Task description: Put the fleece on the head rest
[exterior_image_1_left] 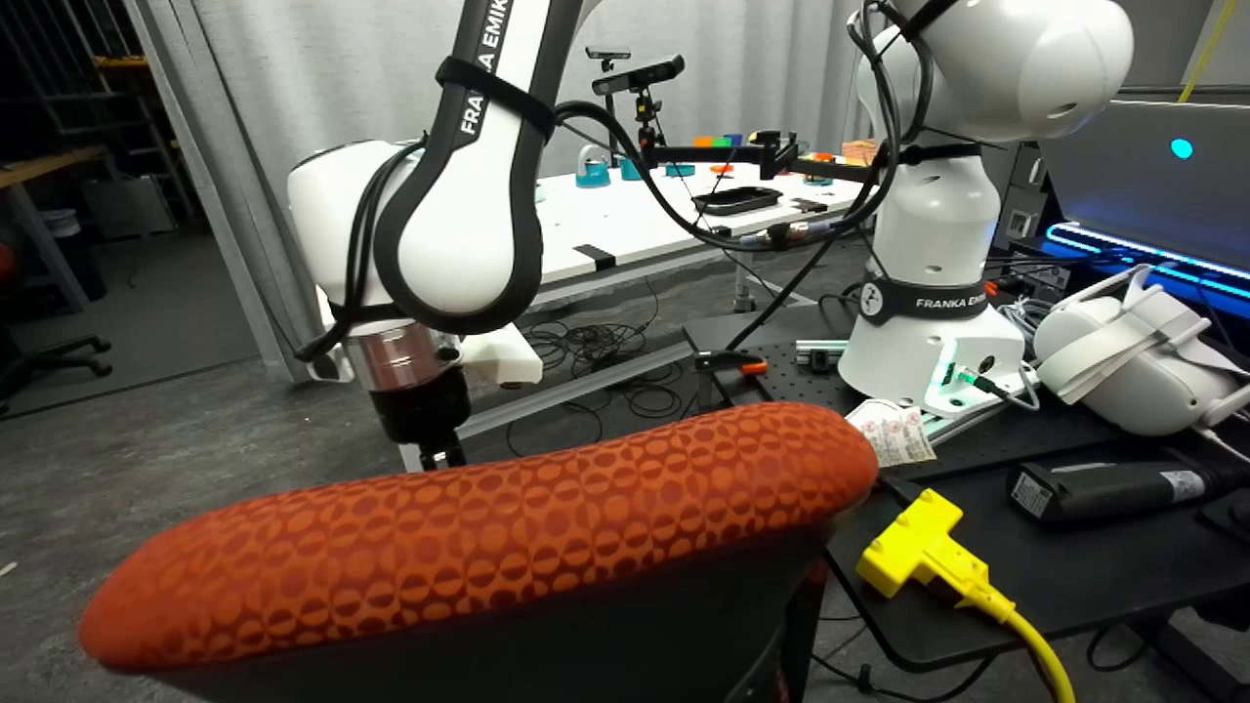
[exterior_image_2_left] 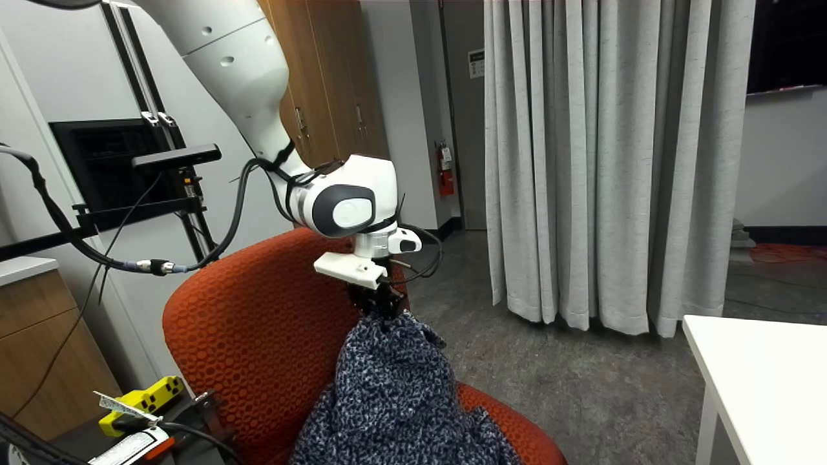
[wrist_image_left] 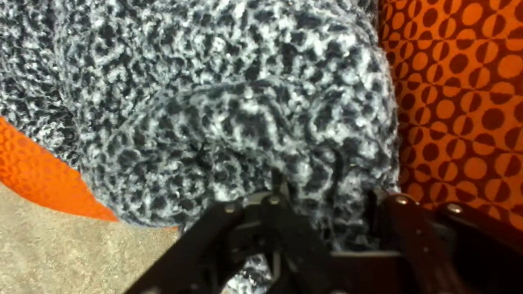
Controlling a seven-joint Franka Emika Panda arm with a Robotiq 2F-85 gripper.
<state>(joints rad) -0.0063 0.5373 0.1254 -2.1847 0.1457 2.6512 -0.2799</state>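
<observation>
Two of the three views show the fleece [exterior_image_2_left: 394, 394], a mottled heap of dark and pale grey. In an exterior view it rises to a peak over the orange-red seat [exterior_image_2_left: 520, 420], in front of the backrest [exterior_image_2_left: 258, 336] and lower than its top edge; the bottom of the cloth runs out of frame. The wrist view gives what the outside cameras leave unclear: the fingers [wrist_image_left: 286, 220] of the gripper [wrist_image_left: 329, 190] are closing on the fleece, a bunched fold gathered between them. In an exterior view the head rest [exterior_image_1_left: 488, 527] covers the fingertips, and only there do the arm's white base [exterior_image_1_left: 894, 351] and a headset [exterior_image_1_left: 1133, 371] appear. A red fire extinguisher [exterior_image_2_left: 446, 171] likewise shows in just an exterior view. As far as it can be seen, the fleece points up at the gripper and flares downward, its long axis near upright. The head rest runs lengthwise across the picture on a gentle slope, right-hand end higher.
</observation>
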